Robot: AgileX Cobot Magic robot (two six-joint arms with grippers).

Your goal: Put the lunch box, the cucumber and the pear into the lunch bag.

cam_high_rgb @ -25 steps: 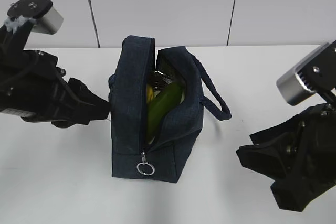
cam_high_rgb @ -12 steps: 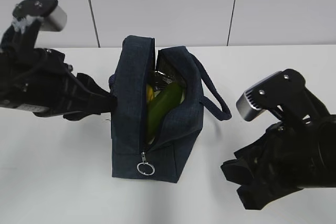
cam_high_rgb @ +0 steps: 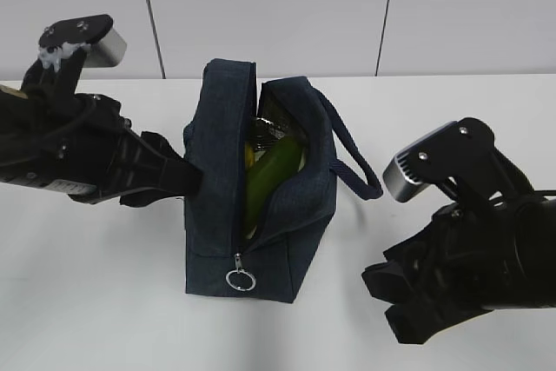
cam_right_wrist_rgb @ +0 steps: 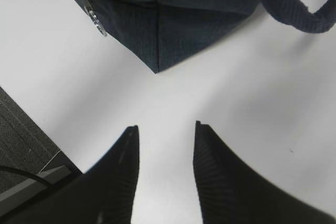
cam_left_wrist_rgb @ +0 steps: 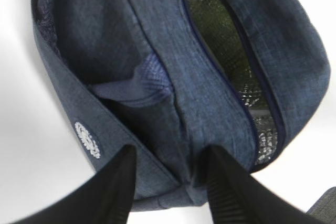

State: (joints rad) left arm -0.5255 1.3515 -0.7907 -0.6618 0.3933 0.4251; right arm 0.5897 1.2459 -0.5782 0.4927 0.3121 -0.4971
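The dark navy lunch bag point(cam_high_rgb: 217, 206) stands in the middle of the table with its zipper open. The green cucumber point(cam_high_rgb: 265, 182) leans inside it, and a bit of the yellow pear point(cam_high_rgb: 248, 155) shows beside it. I cannot make out the lunch box. My left gripper point(cam_high_rgb: 193, 182) is against the bag's left side. In the left wrist view it point(cam_left_wrist_rgb: 168, 150) is open, with a fold of the bag point(cam_left_wrist_rgb: 157, 77) between its fingers. My right gripper point(cam_high_rgb: 382, 288) is open and empty above the table, right of the bag. It point(cam_right_wrist_rgb: 165, 127) points at the bag's lower corner point(cam_right_wrist_rgb: 157, 51).
The silver ring pull point(cam_high_rgb: 241, 279) hangs at the bag's near end and also shows in the right wrist view point(cam_right_wrist_rgb: 97, 22). The strap handle point(cam_high_rgb: 358, 171) loops out to the right. The table's edge point(cam_right_wrist_rgb: 37, 124) is at the left of the right wrist view.
My left gripper has moved right up to the bag's left side. My right arm has swung left and turned toward the bag. The bag and its contents have not moved.
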